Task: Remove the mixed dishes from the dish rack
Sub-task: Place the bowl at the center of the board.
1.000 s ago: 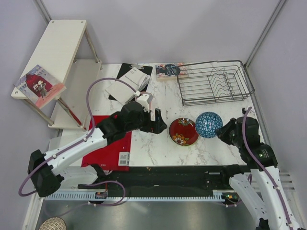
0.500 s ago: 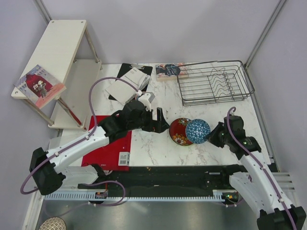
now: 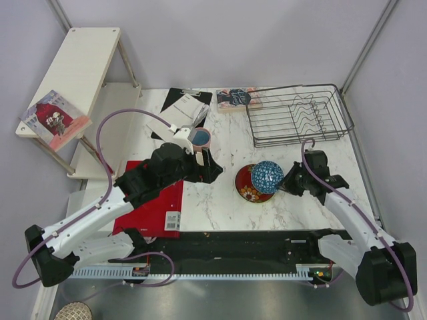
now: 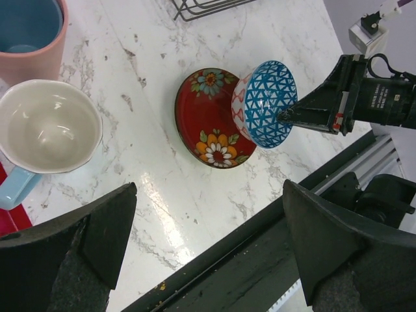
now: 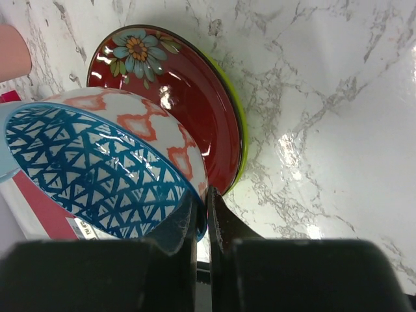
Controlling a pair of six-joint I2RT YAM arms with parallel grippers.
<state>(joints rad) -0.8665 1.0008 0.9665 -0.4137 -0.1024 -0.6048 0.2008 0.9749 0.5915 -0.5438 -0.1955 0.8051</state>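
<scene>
Right gripper [image 5: 201, 207]: pinching rim of small blue-patterned bowl [image 3: 267, 177]
Bowl: tilted over dark red floral plate [image 3: 247, 189]
Left gripper [image 4: 208, 214]: spread wide

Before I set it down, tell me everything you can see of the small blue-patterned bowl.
The small blue-patterned bowl looks like glossy ceramic: blue triangle lattice inside, white with orange-red diamonds outside. It is tipped on edge, opening toward the right hand, which pinches its rim. It hangs over the dark red floral plate; contact cannot be judged.
</scene>
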